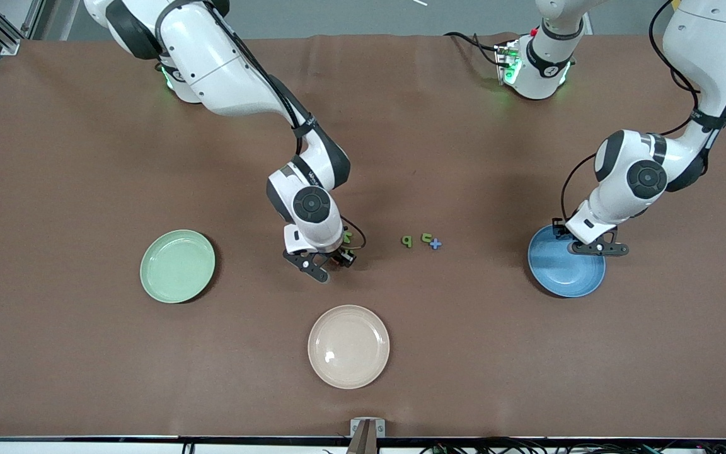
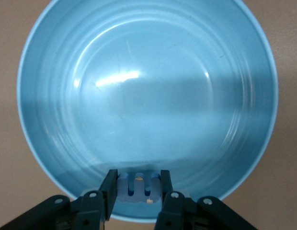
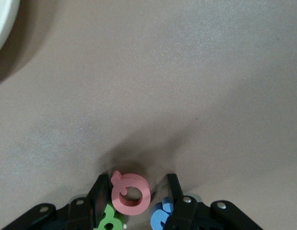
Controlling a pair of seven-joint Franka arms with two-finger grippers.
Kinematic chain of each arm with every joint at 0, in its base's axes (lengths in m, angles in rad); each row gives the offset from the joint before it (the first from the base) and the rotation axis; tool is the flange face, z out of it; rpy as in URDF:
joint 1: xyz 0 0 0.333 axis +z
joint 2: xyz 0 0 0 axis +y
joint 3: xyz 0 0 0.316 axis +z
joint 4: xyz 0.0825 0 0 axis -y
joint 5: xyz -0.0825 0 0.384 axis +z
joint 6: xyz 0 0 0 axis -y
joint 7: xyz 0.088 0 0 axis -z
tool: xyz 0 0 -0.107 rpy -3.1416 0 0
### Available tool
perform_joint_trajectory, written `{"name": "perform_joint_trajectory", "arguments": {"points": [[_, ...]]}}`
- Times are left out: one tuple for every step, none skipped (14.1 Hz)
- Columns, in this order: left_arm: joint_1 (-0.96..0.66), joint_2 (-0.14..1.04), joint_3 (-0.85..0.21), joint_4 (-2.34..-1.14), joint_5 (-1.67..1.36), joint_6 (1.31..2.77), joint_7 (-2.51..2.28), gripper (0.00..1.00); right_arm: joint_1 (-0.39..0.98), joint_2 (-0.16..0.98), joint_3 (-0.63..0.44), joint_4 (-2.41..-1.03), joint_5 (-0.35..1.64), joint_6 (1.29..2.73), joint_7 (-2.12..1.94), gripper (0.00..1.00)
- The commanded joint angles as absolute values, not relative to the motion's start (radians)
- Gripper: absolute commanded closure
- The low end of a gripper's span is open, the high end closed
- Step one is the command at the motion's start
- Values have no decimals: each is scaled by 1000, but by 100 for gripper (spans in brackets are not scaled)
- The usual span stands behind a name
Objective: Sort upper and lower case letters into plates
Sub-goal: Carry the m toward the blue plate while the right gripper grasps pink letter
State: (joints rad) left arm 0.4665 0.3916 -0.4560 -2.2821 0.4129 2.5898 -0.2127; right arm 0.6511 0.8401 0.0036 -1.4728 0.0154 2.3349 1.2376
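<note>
All three plates lie empty. My left gripper (image 2: 137, 189) pinches a pale blue letter (image 2: 137, 186) over the blue plate (image 1: 566, 280); my right gripper (image 3: 134, 196), part open, straddles a pink letter (image 3: 131, 193) on the table, the green plate (image 1: 177, 265) well apart; most letters remain

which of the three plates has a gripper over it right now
The blue plate, toward the left arm's end: the left gripper hangs over it, holding a pale blue letter.

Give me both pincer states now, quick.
Left pincer: shut on a pale blue letter, above the blue plate.
Right pincer: open around a pink letter, at the table.
</note>
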Motion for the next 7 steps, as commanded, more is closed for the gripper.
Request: {"name": "perform_joint_trajectory", "arguments": {"points": [[476,411,-463,-2264,456,2597,-206,82,670,839,-5,-1471,2,2322,1266,51],[476,417,-463,-2264,462,2597,-209,82,670,839,-5,-1471,2,2322,1266,53],[476,419,-463,-2264,463,2597,-209,81,670,838,-5,-1471,2,2322,1266,61],[476,419,-463,-2266,466,2597,-209,80,669,836,-5,-1471,2,2321,1266,72],[477,419,-463,-2266,468,2597,-209,80,666,835,-5,-1471,2,2315,1266,85],[477,419,-463,-2266,466,2597,-210,80,660,833,-5,-1471,2,2310,1264,96],[480,419,-463,-2266,466,2597,-210,80,654,828,-5,-1471,2,2309,1261,99]]}}
